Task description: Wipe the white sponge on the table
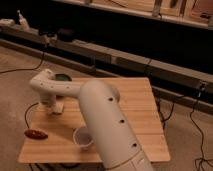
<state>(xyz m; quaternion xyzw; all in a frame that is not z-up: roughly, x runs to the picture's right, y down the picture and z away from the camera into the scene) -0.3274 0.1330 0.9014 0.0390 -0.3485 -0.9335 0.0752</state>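
Note:
The table (pixel 135 107) is small and square with a pale wooden plank top. The white sponge (pixel 58 107) is a small off-white block lying on the table's left part. My white arm reaches from the lower right across the table and bends down at its left side. The gripper (pixel 50 106) is down at the table surface, right at the sponge's left side and touching or nearly touching it. The arm's wrist hides part of the gripper.
A white round cup (pixel 82 138) stands near the front edge, beside my arm. A green bowl (pixel 62 77) sits at the back left corner. A dark red object (pixel 36 134) lies at the front left corner. Cables run over the floor around the table.

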